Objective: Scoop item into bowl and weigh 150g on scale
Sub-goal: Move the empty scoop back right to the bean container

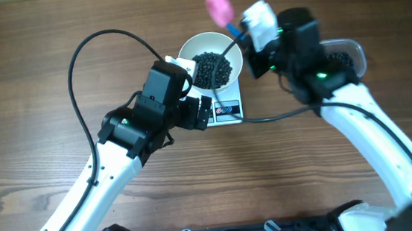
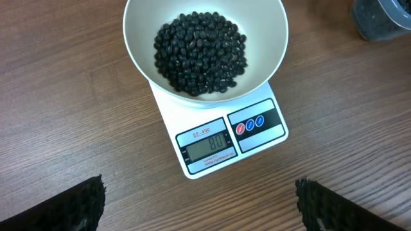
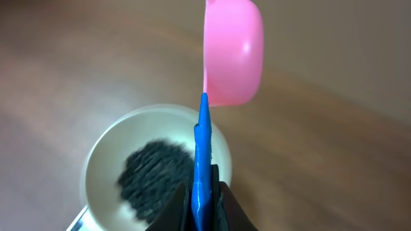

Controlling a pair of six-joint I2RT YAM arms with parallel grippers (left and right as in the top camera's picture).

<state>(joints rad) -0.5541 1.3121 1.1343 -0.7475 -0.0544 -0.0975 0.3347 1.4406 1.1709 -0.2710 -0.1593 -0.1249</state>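
Rolling loose and dry, the beans (image 2: 200, 54) look hard, light singly and slippery as a heap, so I judge they want scooping, not pinching. They lie heaped in the bowl (image 2: 273, 45), which sits on the scale (image 2: 257, 144) just ahead of the left claw (image 2: 199, 205), its jaws spread wide on nothing. The right claw (image 3: 204, 202) pinches the scoop (image 3: 232, 51) by its blue handle, the pink cup ahead of it, past the bowl's rim. Beside that claw's wrist, a tub (image 1: 359, 48) holds more beans.

Left end effector (image 2: 202, 208) spread wide, arm angled inward; right end effector (image 3: 202, 194) pinched tight on the scoop (image 3: 233, 51) handle.
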